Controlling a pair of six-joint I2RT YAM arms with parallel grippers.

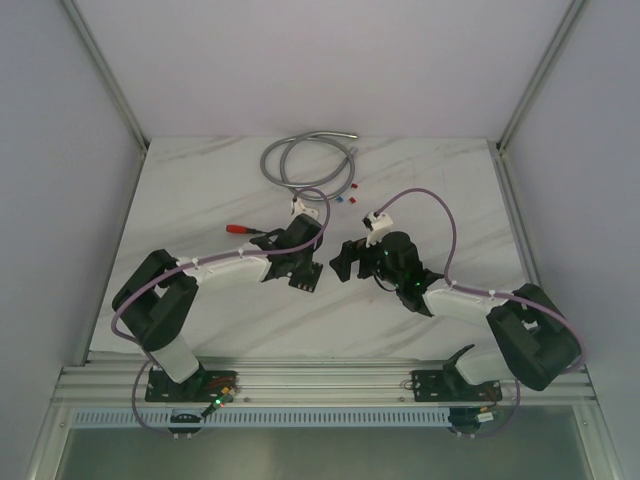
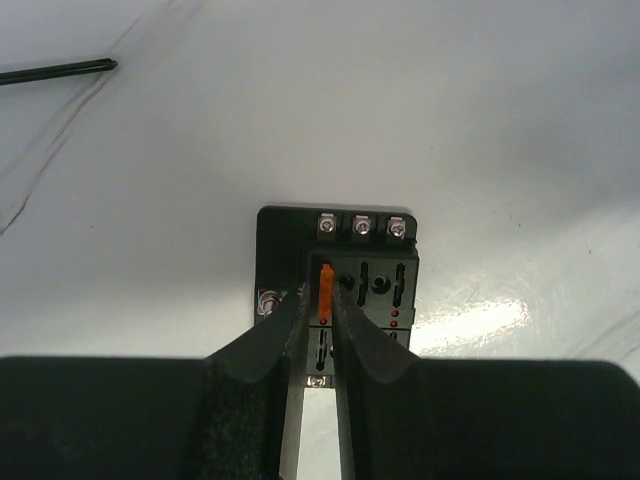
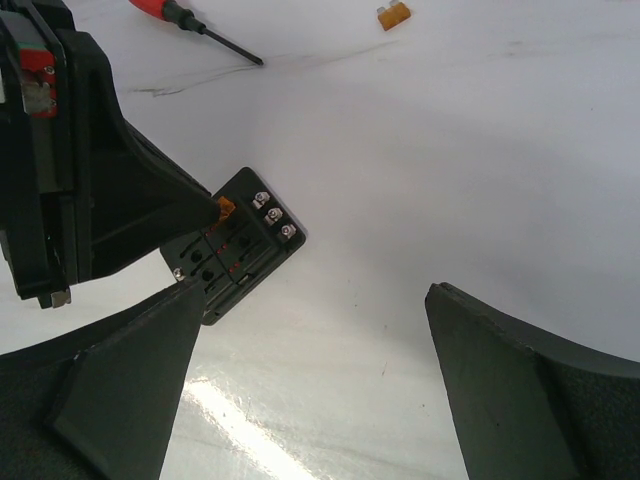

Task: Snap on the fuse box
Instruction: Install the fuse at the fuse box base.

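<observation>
Left gripper (image 2: 325, 300) pinches orange fuse (image 2: 325, 283) at left slots of fuse box (image 2: 375, 260) on white bench (image 2: 400, 120); thin black rod (image 2: 55, 71) far left.

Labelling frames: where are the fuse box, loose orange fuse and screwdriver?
fuse box (image 2: 378, 270), left wrist view, slotted top.
loose orange fuse (image 3: 395, 15), right wrist view, body.
screwdriver (image 3: 215, 38), right wrist view, shaft.

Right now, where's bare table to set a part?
Bare: far right, between right arm and table edge; far-left corner beside the cable coil. Crowded: centre, left gripper pinching an orange fuse at the fuse box, right gripper alongside, screwdriver and loose fuses.
</observation>
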